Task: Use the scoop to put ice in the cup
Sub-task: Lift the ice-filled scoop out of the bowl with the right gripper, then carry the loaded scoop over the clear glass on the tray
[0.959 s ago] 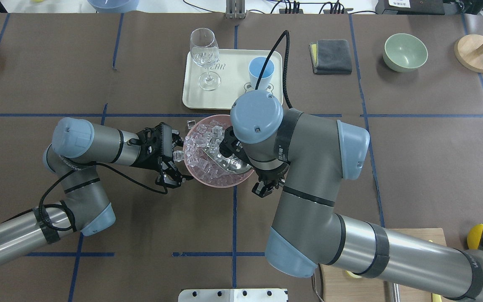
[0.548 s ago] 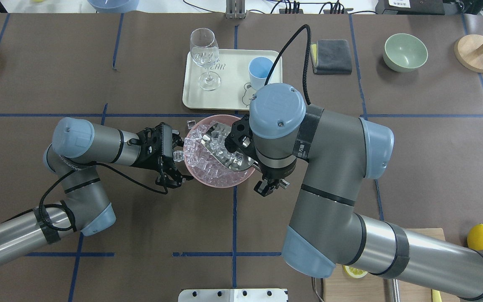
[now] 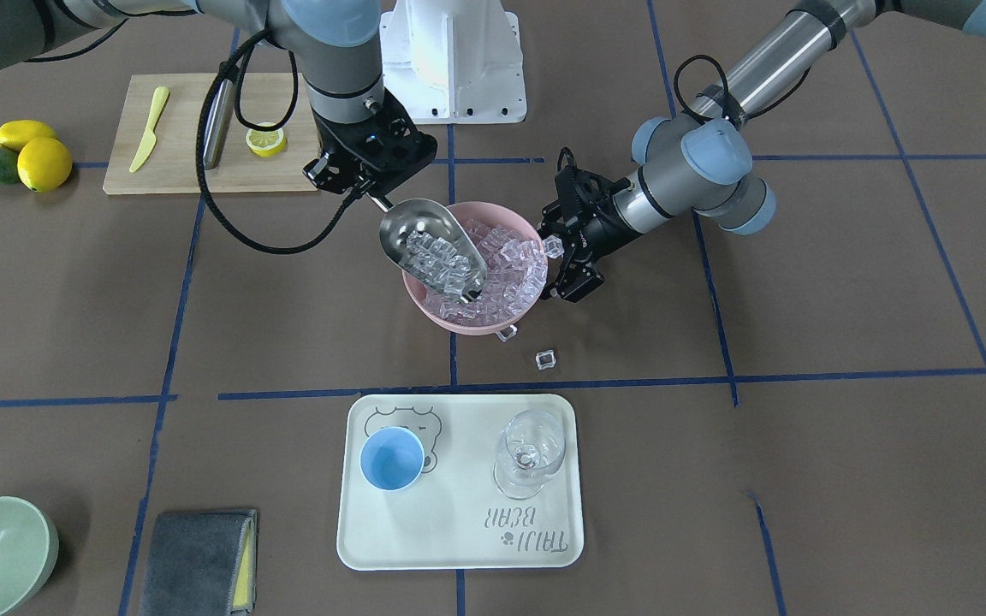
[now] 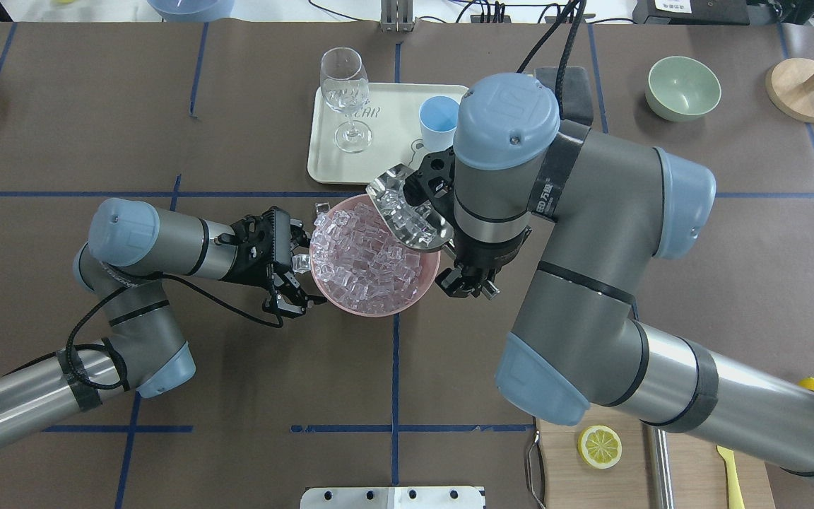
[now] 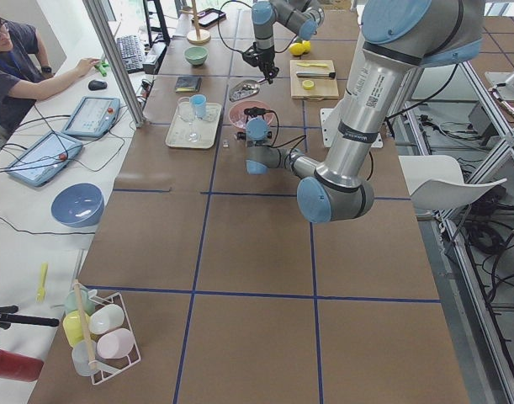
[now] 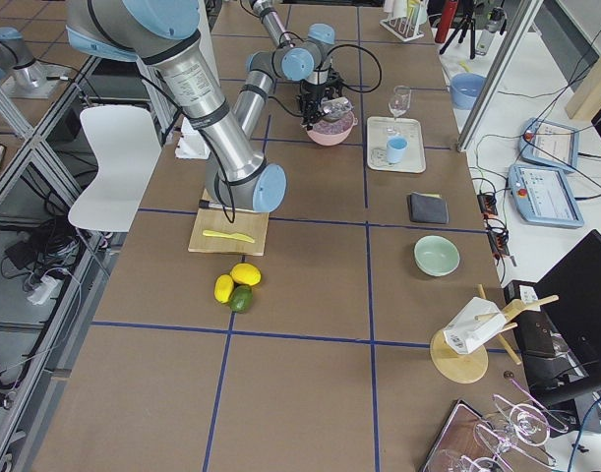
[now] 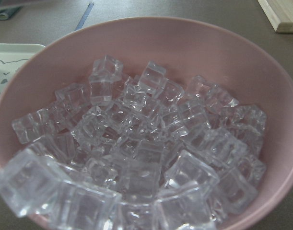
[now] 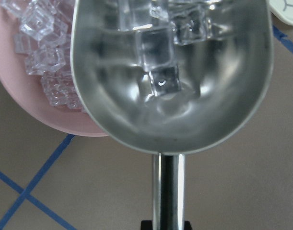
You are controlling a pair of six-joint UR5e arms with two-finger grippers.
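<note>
Lifted out of the pink bowl (image 3: 459, 318) since a second ago: scoop (image 3: 403, 231), part-filled with ice (image 3: 443, 259), handle clenched in right gripper (image 3: 367, 193) jaws, trough just ahead of them. Beside bowl rim, left gripper (image 3: 560, 263) spread wide, grasping nothing. Keep trough level, carry to cup (image 3: 391, 459), well beyond the jaws, then tip slowly over its narrow mouth

A robotics lab: tape-gridded table (image 5: 257, 252), teach pendants (image 5: 92, 115), aluminium post (image 5: 113, 55), seated operator (image 5: 13, 67).
</note>
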